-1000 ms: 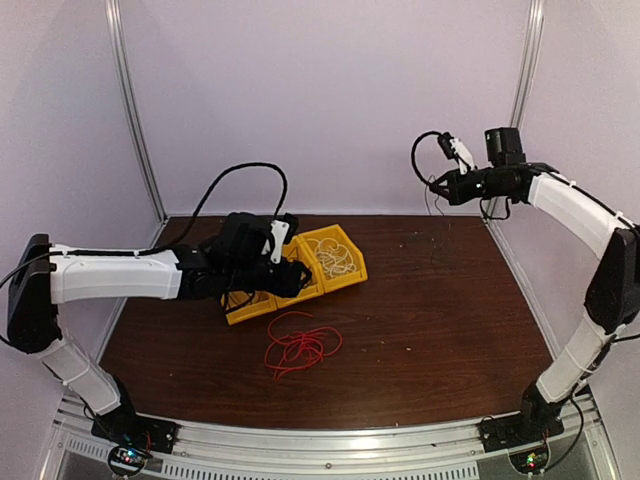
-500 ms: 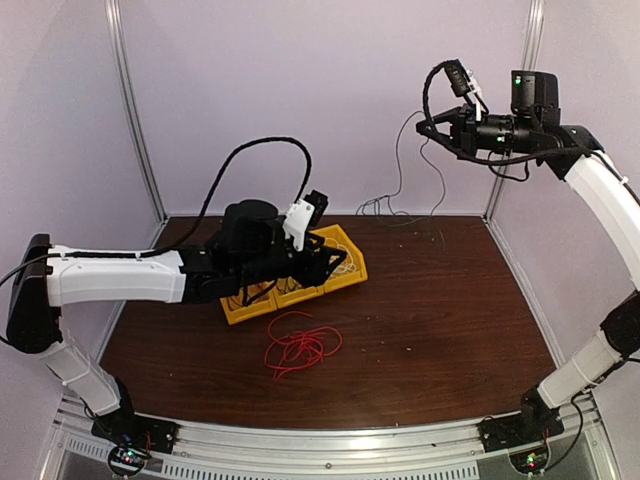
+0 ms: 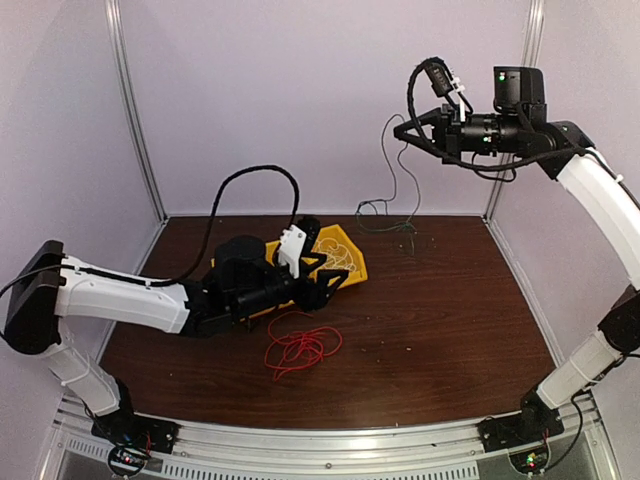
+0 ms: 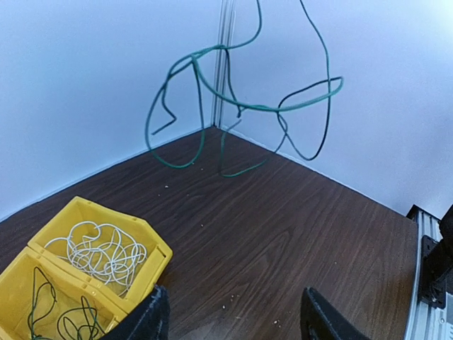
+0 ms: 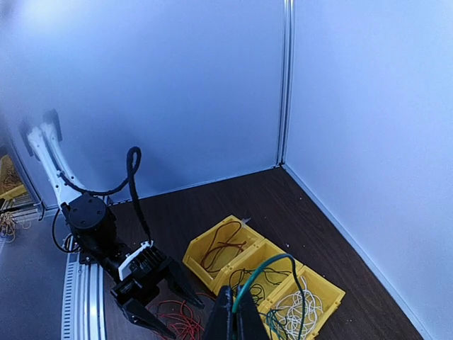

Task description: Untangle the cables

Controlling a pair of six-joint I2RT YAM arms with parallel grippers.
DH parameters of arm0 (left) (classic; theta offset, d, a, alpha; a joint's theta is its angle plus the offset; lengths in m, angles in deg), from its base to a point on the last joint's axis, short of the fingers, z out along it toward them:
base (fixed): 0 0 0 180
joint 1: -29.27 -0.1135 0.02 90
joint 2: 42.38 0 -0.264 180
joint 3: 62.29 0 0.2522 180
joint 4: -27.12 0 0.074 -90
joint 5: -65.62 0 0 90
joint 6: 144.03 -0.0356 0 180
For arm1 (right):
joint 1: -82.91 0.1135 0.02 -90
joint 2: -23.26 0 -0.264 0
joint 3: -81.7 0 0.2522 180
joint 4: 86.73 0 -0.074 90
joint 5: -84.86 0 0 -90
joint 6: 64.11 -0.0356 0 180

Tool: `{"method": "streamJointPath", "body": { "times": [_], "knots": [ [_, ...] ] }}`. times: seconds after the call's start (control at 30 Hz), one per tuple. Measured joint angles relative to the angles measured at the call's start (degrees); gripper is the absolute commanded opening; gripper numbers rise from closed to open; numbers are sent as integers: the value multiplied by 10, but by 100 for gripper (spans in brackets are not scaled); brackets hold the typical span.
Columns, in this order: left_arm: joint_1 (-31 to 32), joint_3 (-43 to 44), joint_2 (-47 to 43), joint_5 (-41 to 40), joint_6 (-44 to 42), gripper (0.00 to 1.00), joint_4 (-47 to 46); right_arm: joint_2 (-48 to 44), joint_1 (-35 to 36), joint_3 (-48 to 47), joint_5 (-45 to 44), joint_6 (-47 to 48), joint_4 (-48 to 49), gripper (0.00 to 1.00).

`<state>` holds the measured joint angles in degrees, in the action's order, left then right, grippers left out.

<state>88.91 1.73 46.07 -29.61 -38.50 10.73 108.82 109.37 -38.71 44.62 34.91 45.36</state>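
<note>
Nearest me, the red cable [image 3: 300,345] lies loose on the table [image 3: 450,320], just on the near side of my left gripper [image 3: 332,284], whose fingers are spread with nothing between them. Right behind that gripper are the yellow bins [image 4: 157,249], one holding a white cable [image 4: 102,251]. Farther back and high up, my right gripper [image 3: 402,130] is pinched tight on a green cable [image 4: 241,108], which dangles below it. Its lowest loops do not touch the table.
</note>
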Motion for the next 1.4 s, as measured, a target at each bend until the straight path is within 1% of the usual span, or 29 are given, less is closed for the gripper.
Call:
{"method": "streamJointPath", "body": {
  "times": [0.13,0.27,0.33,0.4,0.5,0.6,0.63,0.67,0.7,0.73,0.8,0.83,0.87,1.0,1.17,1.33,1.4],
  "knots": [
    [1,45,62,-40,29,65,-26,5,14,0,0,-3,-3,0],
    [-1,109,120,-91,51,66,-23,6,25,0,0,-5,-9,0],
    [-5,130,138,-106,64,65,-24,6,31,0,0,-4,-9,0],
    [-12,133,144,-114,86,63,-26,6,35,0,0,-4,-11,0],
    [-28,116,143,-114,116,53,-52,4,39,0,-1,-4,-14,0],
    [-41,77,143,-101,130,34,-103,-1,40,0,-1,-4,-17,0],
    [-44,68,143,-92,132,30,-112,-3,41,0,-1,-4,-17,0],
    [-46,63,143,-84,131,27,-120,-6,41,1,-1,-4,-17,0],
    [-46,63,144,-77,130,27,-124,-8,41,1,-1,-4,-17,0],
    [-46,63,144,-71,128,29,-131,-10,41,2,-1,-4,-17,0],
    [-46,64,145,-60,127,42,-145,-14,41,2,-1,-4,-17,0],
    [-46,65,146,-52,126,45,-154,-16,41,2,-1,-4,-17,0],
    [-46,66,148,-45,124,47,-160,-18,41,2,-1,-4,-17,0],
    [-46,66,161,16,124,47,-196,-24,41,9,-2,-4,-17,0],
    [-46,62,162,73,125,48,-200,-28,41,17,-8,-3,-17,0],
    [-44,11,137,106,118,54,-180,-29,41,23,-10,-2,-17,0],
    [-41,5,134,115,107,57,-160,-29,41,24,-10,-2,-17,0]
  ]
}}
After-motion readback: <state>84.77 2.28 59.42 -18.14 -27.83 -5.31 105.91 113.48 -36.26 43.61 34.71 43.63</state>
